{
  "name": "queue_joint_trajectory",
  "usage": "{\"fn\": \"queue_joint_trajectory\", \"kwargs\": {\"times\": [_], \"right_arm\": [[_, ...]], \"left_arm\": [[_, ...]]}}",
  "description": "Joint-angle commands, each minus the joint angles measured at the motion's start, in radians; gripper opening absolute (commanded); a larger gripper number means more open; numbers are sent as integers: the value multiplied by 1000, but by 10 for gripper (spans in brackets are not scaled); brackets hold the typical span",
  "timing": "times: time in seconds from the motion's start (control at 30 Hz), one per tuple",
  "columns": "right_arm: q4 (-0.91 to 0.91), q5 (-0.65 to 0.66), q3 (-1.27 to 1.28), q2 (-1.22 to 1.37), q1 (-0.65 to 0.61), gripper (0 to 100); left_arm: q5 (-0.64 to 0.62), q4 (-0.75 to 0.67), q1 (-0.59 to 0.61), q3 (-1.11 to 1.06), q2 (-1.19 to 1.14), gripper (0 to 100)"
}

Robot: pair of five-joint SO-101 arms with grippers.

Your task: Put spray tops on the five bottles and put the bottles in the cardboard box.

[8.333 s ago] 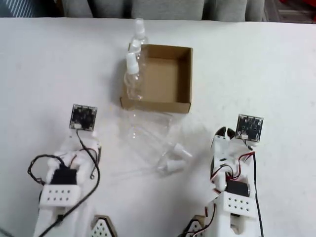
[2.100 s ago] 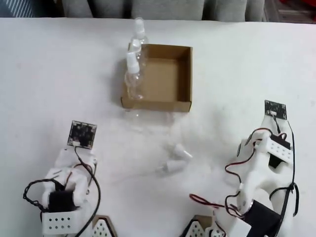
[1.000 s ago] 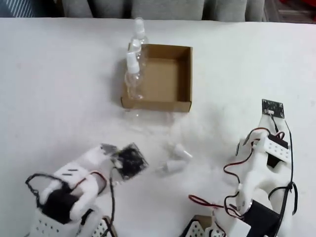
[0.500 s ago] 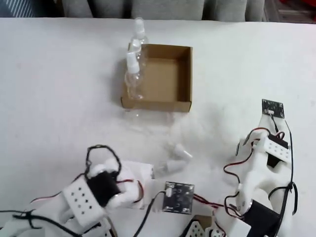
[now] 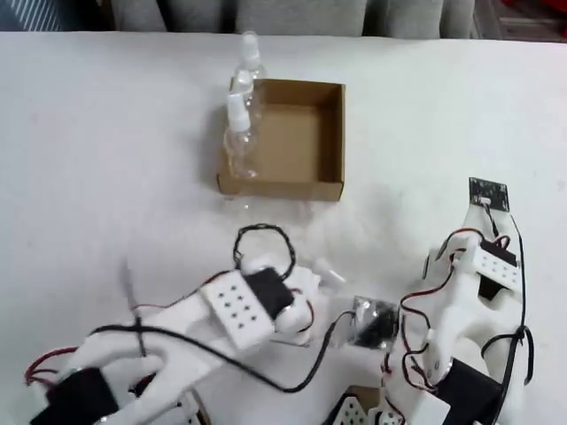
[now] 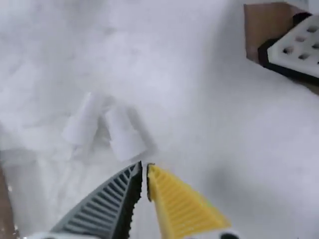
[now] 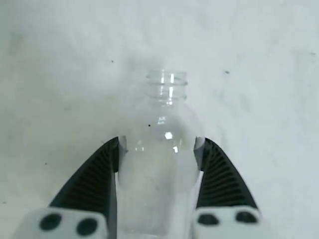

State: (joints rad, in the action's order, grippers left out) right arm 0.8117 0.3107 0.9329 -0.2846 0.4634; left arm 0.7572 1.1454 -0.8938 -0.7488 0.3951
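1 bottle [image 7: 166, 107] in right hand [image 7: 159, 145]

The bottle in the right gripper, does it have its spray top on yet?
No, the bottle held in the right gripper has a bare, open threaded neck.

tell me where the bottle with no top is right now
In the right wrist view, the uncapped bottle is clamped between the fingers of the right gripper. Its open neck points away from the wrist, with the white table behind it.
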Motion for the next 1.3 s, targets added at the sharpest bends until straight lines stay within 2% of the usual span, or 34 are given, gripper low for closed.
{"fn": "queue_joint_trajectory", "kwargs": {"times": [0.0,0.13,0.33,0.6,0.7,0.93,1.1,1.27], "right_arm": [[-15,57,6,-10,-21,16],[-13,63,6,-10,-22,16],[-12,64,11,-10,-24,16],[-12,66,14,-10,-22,16],[-12,66,14,-10,-21,16],[-12,63,14,-12,-15,16],[-16,61,8,-15,51,15],[-18,-11,-14,-12,96,15]], "left_arm": [[11,-81,107,41,-71,28],[11,-98,153,48,-104,28],[0,-118,147,51,-113,33],[-2,-115,147,51,-117,205],[-2,-118,153,51,-119,238],[-2,-153,157,41,-119,237],[-2,-153,213,43,-119,238],[-2,-153,222,43,-119,238]]}}
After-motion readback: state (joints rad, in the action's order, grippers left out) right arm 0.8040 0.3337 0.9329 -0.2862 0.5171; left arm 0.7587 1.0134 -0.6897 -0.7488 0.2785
